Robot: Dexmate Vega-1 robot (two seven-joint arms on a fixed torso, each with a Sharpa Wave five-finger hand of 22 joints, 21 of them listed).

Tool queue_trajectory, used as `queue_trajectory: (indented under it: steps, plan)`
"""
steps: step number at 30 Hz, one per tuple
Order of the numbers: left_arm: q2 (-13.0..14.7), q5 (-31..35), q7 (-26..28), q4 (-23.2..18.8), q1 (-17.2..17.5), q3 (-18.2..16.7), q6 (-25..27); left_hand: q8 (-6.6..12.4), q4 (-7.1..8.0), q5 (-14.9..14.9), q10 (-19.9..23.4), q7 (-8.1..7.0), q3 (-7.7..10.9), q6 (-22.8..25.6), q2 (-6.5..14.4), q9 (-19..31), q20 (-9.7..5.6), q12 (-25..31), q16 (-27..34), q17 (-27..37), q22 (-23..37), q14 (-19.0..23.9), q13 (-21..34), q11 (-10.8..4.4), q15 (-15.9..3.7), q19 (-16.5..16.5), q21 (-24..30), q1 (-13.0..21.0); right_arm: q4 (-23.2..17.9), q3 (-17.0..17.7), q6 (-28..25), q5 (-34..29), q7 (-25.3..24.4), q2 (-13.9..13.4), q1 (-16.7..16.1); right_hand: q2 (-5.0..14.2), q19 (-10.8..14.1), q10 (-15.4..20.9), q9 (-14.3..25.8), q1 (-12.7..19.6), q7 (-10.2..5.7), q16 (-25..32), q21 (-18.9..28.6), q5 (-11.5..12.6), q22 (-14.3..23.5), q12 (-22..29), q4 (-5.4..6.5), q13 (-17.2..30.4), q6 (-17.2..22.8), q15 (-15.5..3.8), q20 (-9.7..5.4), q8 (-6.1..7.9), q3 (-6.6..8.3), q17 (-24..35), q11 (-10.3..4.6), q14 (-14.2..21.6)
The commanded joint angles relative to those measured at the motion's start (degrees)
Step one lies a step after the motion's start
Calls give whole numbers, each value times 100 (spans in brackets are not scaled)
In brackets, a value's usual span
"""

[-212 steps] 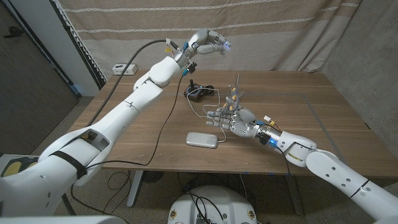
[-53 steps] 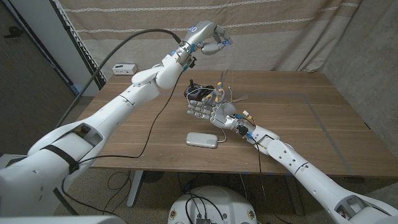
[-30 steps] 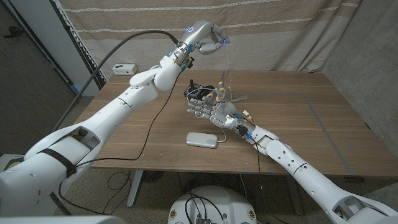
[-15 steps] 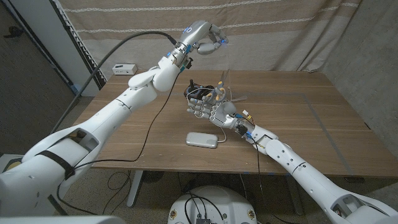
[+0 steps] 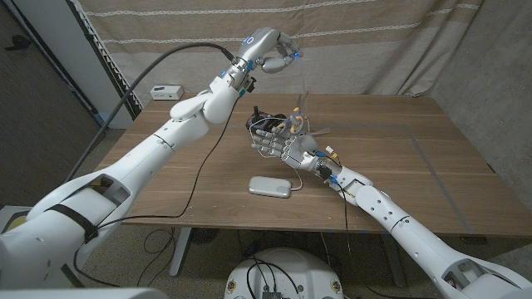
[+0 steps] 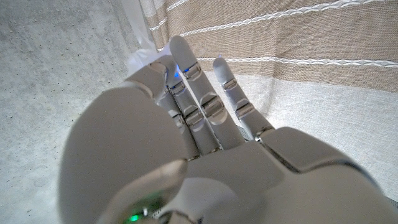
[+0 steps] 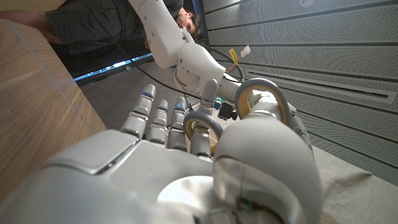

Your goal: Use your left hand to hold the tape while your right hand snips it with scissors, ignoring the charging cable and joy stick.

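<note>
Tape strip [image 5: 304, 83], clear and thin, hangs roughly vertical from the left hand [image 5: 277, 51], which is raised well above the table w/ fingertips pinched on its top end. Strip is faint against the curtain; its lower end seems to run down to the right hand [image 5: 287, 143], can't tell if it's anchored to anything there.

Right hand grips the scissors [image 5: 298, 123]: fingers through the grey loop handles (clear in right wrist view [image 7: 261, 106]), blades pointing up, just beside the strip. Whether the blades are apart or already around the tape: too small to tell.

Step in hand, as I judge it: line blades on the strip & snip. To do it well:
- left hand keeps the strip taut, no slack, else the film folds instead of cutting
- right hand brings the strip deep into the blade throat, not the tips
- blades square across the strip, below the left hand's fingers w/ some margin
- close in one firm squeeze

Risk: tape sticking to a blade or to the fingers.

Around the right hand: joystick [image 5: 259, 120] just behind it on the wooden table [image 5: 399, 158], charging cable [image 5: 278, 151] looping close by, a white flat device [image 5: 270, 187] nearer the robot. All to be ignored.
</note>
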Motion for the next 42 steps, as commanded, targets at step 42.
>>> queue_trajectory:
  steps: [42]
  plan:
    - [123, 23, 21, -358, 327, -131, 338, -23, 3, -29, 287, 10, -21, 53, 38, 13, -714, 32, 93, 27, 2, 77, 1130, -145, -1, -75, 164, -11, 22, 17, -51, 55, 142, 50, -30, -14, 44, 44, 11, -80, -31, -46, -160, -4, 12, -45, 37, 1, 95, -49, -14, -79, -78, 12, -63, 12]
